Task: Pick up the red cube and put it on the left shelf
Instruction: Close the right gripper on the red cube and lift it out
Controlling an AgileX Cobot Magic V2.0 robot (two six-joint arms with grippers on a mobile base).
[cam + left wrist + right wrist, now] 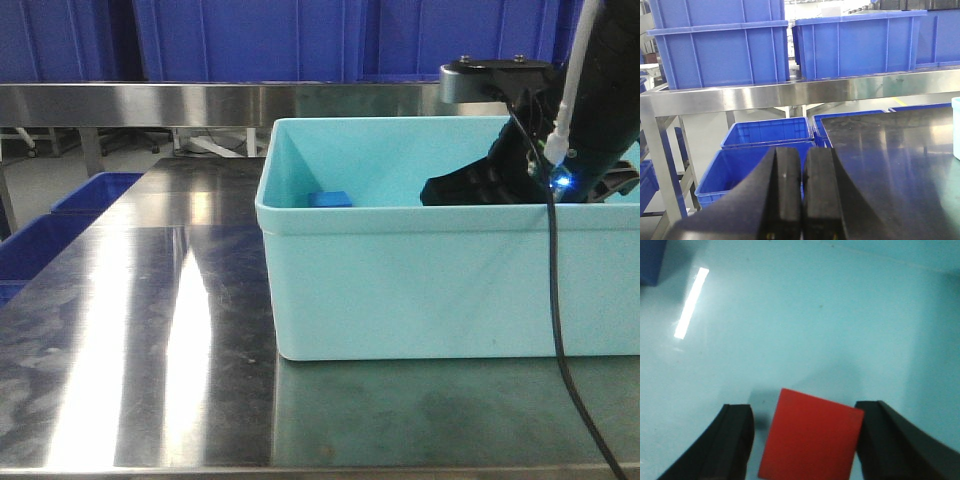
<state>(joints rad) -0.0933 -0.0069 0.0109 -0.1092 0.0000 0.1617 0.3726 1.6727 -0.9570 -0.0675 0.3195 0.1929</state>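
The red cube (810, 435) lies on the floor of the teal bin (420, 280). My right gripper (804, 410) is down inside the bin and open, with one finger on each side of the cube. The left finger stands clear of the cube and the right finger (885, 435) is at its edge. In the front view the right arm (540, 150) reaches into the bin and the bin wall hides the cube. My left gripper (803, 165) is shut and empty, facing the left shelf (790, 95), a steel rack holding blue crates (720, 50).
A blue cube (329, 198) lies at the bin's far left corner and also shows in the right wrist view (650, 260). The bin stands on the steel table (150, 300). Open blue crates (765, 135) sit on the floor under the shelf.
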